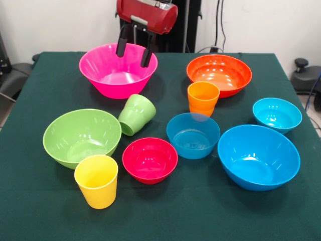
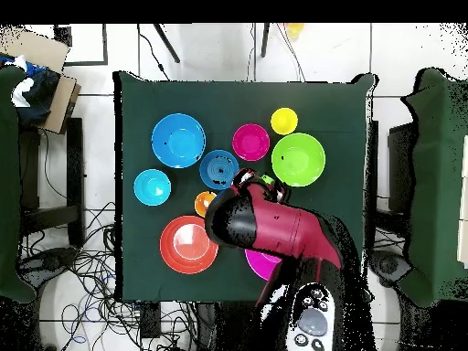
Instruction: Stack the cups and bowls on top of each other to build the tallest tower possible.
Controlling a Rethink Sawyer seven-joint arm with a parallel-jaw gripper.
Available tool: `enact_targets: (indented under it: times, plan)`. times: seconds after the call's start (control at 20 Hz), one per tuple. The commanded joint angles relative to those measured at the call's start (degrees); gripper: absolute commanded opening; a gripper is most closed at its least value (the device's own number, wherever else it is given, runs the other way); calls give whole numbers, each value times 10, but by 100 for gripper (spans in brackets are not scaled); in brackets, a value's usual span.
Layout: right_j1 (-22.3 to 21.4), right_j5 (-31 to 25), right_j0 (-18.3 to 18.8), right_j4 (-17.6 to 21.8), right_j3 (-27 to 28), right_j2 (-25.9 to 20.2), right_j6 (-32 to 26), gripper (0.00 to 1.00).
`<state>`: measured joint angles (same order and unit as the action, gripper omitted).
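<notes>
Cups and bowls all sit apart on the green surface (image 1: pixel 45 211), nothing stacked yet, while the gripper (image 1: pixel 134 49), fingers spread and empty, hangs over the green cup.

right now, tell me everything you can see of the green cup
The green cup is a small, glossy, light green tumbler that looks like plastic, tapering toward its base. It does not stand upright: it is tipped over, its base facing the camera's lower left and its open mouth pointing up and back. It lies on the dark green tablecloth between the pink bowl and the light green bowl, seemingly leaning on the latter's rim. It appears empty. The overhead view hides most of it beneath the arm.
</notes>
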<state>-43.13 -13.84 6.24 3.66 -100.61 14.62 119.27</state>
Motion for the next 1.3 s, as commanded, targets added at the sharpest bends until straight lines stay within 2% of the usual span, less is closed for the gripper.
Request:
enact_targets:
  times: [0.05,0.7,1.05,1.3]
  plan:
    - [-47,-228,137,39,-23,-183,-218,100]
    - [-98,-284,152,71,-42,-220,-170,100]
    - [-104,-294,161,83,-44,-234,-156,100]
    - [-113,-295,145,87,-52,-227,-110,100]
